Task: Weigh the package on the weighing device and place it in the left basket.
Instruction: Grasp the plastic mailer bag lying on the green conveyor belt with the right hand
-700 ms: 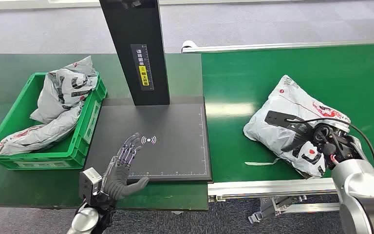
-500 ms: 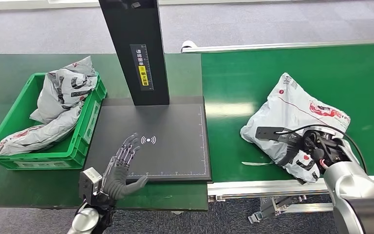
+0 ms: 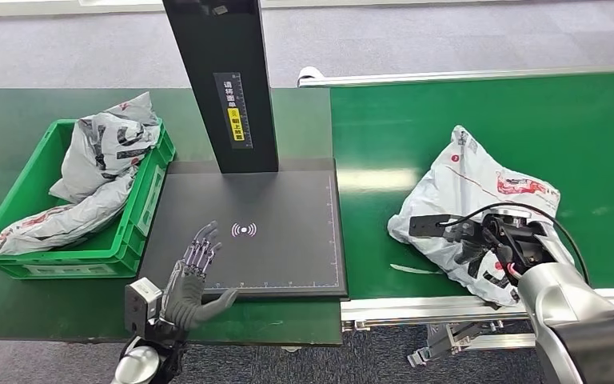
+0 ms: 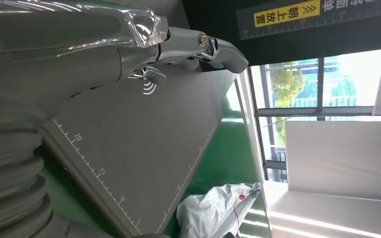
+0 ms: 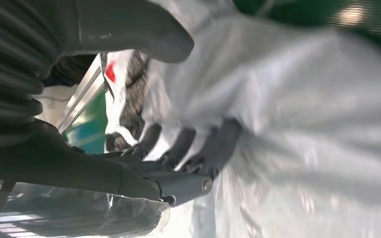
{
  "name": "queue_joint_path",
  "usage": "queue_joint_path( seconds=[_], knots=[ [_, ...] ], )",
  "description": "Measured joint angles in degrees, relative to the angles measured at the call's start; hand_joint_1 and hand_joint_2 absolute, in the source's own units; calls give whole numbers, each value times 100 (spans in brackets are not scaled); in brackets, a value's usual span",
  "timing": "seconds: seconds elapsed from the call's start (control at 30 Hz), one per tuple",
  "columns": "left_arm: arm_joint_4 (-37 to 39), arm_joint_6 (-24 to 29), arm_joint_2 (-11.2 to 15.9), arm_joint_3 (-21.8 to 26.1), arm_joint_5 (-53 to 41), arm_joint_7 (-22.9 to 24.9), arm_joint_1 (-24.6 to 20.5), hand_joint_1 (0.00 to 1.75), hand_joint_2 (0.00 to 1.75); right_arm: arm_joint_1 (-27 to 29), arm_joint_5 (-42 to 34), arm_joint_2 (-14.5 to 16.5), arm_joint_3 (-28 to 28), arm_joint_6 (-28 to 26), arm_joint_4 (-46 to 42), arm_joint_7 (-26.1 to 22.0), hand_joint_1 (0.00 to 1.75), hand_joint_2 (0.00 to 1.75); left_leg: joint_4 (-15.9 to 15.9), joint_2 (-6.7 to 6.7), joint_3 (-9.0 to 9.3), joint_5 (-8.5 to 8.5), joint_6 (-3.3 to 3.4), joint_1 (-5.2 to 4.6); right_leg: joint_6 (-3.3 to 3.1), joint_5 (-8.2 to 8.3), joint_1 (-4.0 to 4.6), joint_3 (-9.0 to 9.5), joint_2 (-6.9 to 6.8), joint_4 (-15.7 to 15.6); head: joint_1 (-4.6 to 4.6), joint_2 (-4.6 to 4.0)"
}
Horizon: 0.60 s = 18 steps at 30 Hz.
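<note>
A grey plastic package [image 3: 480, 184] with red and black print lies on the green conveyor belt [image 3: 528, 112], right of the scale. My right hand [image 3: 496, 240] grips its near edge; in the right wrist view the thumb [image 5: 129, 29] and dark fingers [image 5: 198, 144] pinch the grey film [image 5: 302, 99]. The black weighing plate [image 3: 280, 216] lies flat in the middle, with a black post [image 3: 222, 80] at its back. My left hand [image 3: 192, 276] hovers open over the plate's near left corner, fingers [image 4: 198, 44] spread, holding nothing. The green basket [image 3: 24, 180] stands at the left.
Two grey packages [image 3: 104, 152] lie in the green basket. The dark green table [image 3: 16, 104] carries basket and scale. The conveyor's metal frame [image 3: 448, 308] runs along its near edge. In the left wrist view the package [image 4: 218, 208] lies beyond the plate [image 4: 129, 148].
My right hand has dragged the package to the left, toward the weighing plate. My left hand has drawn back slightly toward me, still open.
</note>
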Motion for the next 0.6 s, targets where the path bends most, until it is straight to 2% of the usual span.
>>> queue_joint_path(
  seconds=[0.37,0.47,0.5,0.53,0.6],
  knots=[
    [-171,6,-30,179,17,79,219,0,175,112,73,34,380,-24,0,-264,175,175,0,0,0,0,0,0,0,0,0,-1,0,0,1,-1],
    [-208,6,-43,212,25,85,272,0,175,168,-58,33,399,-175,-3,-314,175,175,0,1,0,0,0,0,0,0,0,0,0,0,1,0],
    [-231,6,-45,220,26,86,299,0,175,187,-107,35,399,-286,-5,-352,168,175,0,2,-1,0,0,0,0,0,0,0,0,0,1,0],
    [-265,9,-48,227,27,88,332,0,175,203,-160,45,397,-455,-9,-414,137,175,-1,2,-2,0,0,0,0,0,0,0,0,1,1,0],
    [-394,15,-50,253,30,90,449,0,175,238,-325,100,352,-1124,-59,-652,65,175,-2,8,-3,0,0,0,0,0,1,0,3,2,2,0]
  ],
)
